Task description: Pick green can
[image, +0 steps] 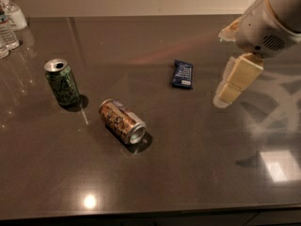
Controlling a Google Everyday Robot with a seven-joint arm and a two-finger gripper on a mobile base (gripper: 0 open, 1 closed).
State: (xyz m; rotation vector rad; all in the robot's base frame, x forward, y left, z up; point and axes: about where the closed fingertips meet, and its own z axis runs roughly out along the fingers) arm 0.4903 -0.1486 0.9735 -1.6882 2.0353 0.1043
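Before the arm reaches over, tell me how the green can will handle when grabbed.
Standing upright, the green can could tip from a sideways nudge, then roll. Its top looks opened, so probably light and dentable. The end effector hovers far off, at the view's right.

Standing can (62,81) left of toppled can (122,121); gripper (226,97) jaws far right.

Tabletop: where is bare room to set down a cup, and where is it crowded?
Bare: the front strip below the brown can; the back middle between bottles and blue packet. Crowded: left, around the green can. The gripper hangs right of the packet.
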